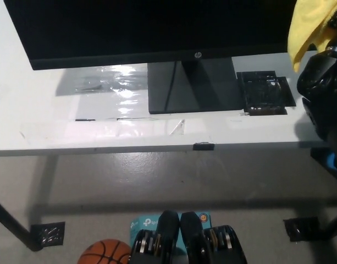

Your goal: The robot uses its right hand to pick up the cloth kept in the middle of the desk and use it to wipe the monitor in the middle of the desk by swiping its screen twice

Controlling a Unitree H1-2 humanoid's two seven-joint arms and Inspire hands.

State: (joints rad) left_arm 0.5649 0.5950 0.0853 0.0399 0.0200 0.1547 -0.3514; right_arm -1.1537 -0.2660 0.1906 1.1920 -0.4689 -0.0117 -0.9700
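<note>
The black monitor (152,27) stands at the middle of the white desk (36,121) on a dark square base (190,88), its screen filling the top of the head view. A yellow cloth (308,27) hangs at the top right, level with the screen's right end. My black right hand (336,22) is shut on the cloth and mostly cut off by the picture's edge. The black right arm (322,88) runs down the right edge below it. My left hand is out of view.
A flat black tray-like thing (265,91) lies right of the monitor base. A clear plastic sheet (102,82) lies on the desk to the left. A small black clip (204,146) sits on the desk's front edge. A basketball (105,253) rests on the floor.
</note>
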